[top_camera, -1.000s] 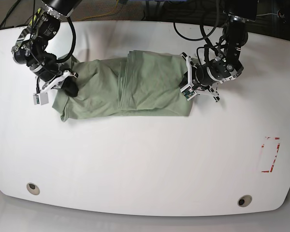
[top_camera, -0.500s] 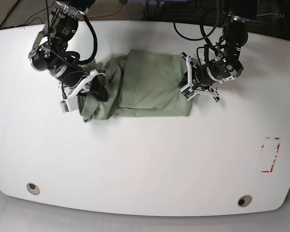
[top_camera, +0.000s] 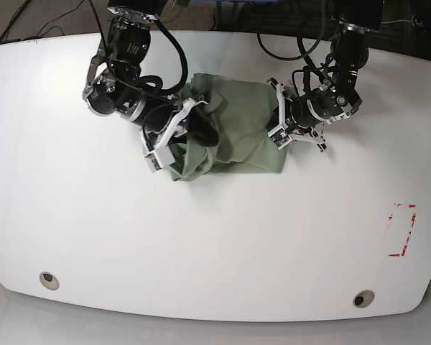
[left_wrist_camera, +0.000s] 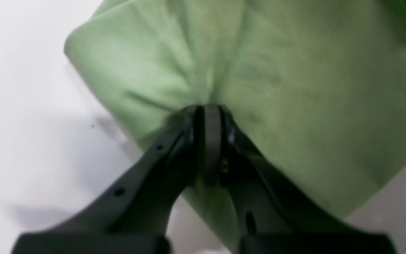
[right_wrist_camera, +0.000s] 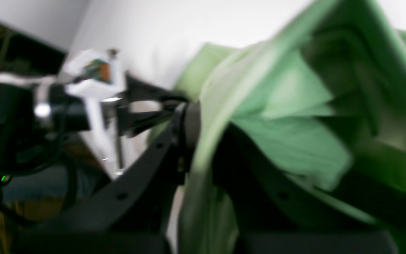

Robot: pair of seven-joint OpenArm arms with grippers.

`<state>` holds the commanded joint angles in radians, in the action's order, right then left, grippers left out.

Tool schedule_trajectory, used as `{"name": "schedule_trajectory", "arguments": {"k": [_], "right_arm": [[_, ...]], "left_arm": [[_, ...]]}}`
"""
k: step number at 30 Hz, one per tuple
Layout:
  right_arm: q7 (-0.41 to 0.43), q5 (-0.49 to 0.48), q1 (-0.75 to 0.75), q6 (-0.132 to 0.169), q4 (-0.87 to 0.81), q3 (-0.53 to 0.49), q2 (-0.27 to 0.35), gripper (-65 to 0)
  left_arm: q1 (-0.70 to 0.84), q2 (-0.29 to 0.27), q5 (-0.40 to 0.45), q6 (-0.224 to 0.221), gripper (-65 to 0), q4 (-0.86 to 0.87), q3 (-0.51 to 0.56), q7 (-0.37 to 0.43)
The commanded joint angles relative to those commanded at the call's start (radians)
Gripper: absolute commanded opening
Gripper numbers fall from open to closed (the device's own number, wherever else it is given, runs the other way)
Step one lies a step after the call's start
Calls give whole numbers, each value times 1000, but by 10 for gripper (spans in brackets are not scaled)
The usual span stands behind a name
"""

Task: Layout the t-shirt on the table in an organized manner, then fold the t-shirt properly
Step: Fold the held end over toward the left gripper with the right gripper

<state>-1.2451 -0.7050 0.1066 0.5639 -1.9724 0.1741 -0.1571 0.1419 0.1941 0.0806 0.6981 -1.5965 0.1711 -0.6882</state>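
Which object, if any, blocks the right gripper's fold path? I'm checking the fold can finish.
Nothing visible does. The right gripper carries the t-shirt edge over the rest of the shirt toward the left gripper.

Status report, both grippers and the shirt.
Left gripper shut on shirt edge. Right gripper shut on shirt, carrying its end over the rest. Nothing in the way on table.

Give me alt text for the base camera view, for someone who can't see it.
Two black robot arms grip a pale green t-shirt lying on a white table. The right gripper lifts one bunched end over the middle, while the left gripper pinches the opposite edge against the table.
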Motion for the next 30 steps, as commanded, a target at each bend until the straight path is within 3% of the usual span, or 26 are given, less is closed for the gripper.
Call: {"name": "schedule_trajectory", "arguments": {"k": [9,18,23,28,30], "right_arm": [[38,63,-20,0,11,-123,0,-650],[40,66,-75,-2,115,-135,0,-644],[40,66,-103,-5,152,-135,0,-518],[40,66,-124,-6,152,-135,0,-317],[40,66,-130,-6,152,-137,0,-272]], "left_arm": [[0,-2,0,0,-624,-2,0,0],[-2,-2,-2,0,-624,-3,0,0],[-2,-2,-3,0,-624,-5,0,0],[-2,-3,-3,0,-624,-9,-32,2],[-3,-5,-5,0,-624,-9,-49,2]]}}
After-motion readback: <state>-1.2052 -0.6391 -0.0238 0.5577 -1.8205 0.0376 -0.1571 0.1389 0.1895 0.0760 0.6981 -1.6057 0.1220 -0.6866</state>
